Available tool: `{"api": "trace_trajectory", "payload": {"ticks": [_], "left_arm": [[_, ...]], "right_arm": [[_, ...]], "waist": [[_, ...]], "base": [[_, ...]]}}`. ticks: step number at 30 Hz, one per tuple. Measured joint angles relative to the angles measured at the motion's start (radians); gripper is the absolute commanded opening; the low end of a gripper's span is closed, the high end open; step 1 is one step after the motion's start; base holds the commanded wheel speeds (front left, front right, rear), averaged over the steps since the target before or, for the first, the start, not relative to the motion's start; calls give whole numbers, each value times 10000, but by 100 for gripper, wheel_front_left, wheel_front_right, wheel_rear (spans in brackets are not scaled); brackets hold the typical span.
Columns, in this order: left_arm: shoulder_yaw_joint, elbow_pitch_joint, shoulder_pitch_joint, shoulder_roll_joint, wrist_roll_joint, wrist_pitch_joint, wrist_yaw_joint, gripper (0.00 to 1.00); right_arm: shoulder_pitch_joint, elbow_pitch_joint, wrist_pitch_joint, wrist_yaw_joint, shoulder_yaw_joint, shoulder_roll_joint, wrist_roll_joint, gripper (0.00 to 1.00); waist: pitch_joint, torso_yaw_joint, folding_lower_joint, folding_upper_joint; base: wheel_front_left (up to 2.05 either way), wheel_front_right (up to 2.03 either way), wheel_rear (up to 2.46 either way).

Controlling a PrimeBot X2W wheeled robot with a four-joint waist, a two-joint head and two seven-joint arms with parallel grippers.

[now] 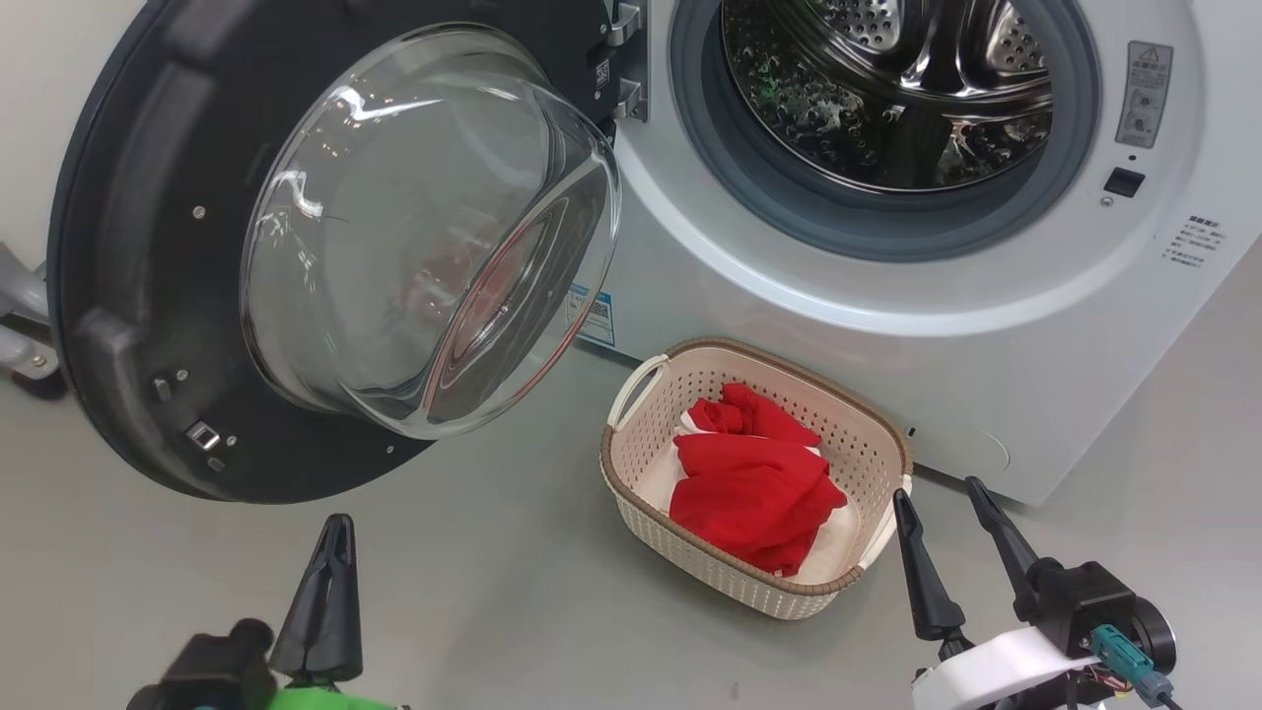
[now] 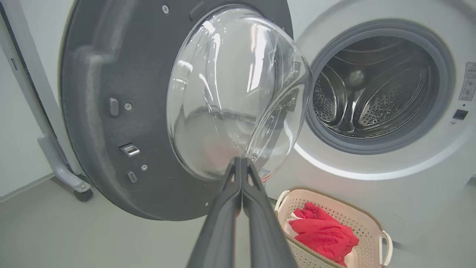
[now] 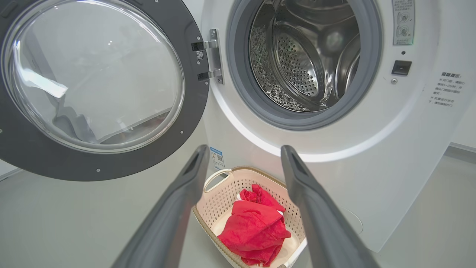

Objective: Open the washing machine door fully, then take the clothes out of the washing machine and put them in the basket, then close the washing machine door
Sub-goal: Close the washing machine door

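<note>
The washing machine door [image 1: 138,296] stands swung wide open to the left, its clear glass bowl [image 1: 424,237] bulging toward me. Inside the white washing machine [image 1: 749,276] the steel drum [image 1: 887,89] holds no fabric that I can see. The red clothes [image 1: 754,478] lie bunched in the cream basket [image 1: 631,493] on the floor in front of the washer. My left gripper [image 1: 335,537] is shut with nothing in it, below the door's lower rim. My right gripper [image 1: 942,498] is open, just right of the basket. The left wrist view has shut fingers [image 2: 241,178] pointing at the glass bowl [image 2: 238,93].
Grey floor [image 1: 493,592] spreads around the basket. A grey metal leg with a caster [image 2: 63,171] stands at the far left behind the door, against a pale wall. A blue label [image 1: 595,316] sits low on the washer front.
</note>
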Motion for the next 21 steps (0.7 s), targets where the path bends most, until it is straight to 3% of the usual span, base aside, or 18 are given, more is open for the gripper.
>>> {"api": "trace_trajectory", "payload": {"ticks": [6,15,21], "left_arm": [[213,-468,-12,-69,-2681,-215,-608,0],[694,-1453,-272,-79,-7265,-642,-1055,0],[1950,-2201,-1050,-121,-9129,-834,-1501,0]], "right_arm": [[-2,4,0,0,2,0,0,100],[-16,-10,0,-8,25,-4,-2,100],[-104,-36,0,-10,10,-48,-2,100]], "waist": [[-7,27,0,0],[193,60,0,0],[324,113,0,0]], "base": [[0,0,0],[0,0,0],[0,0,0]]}}
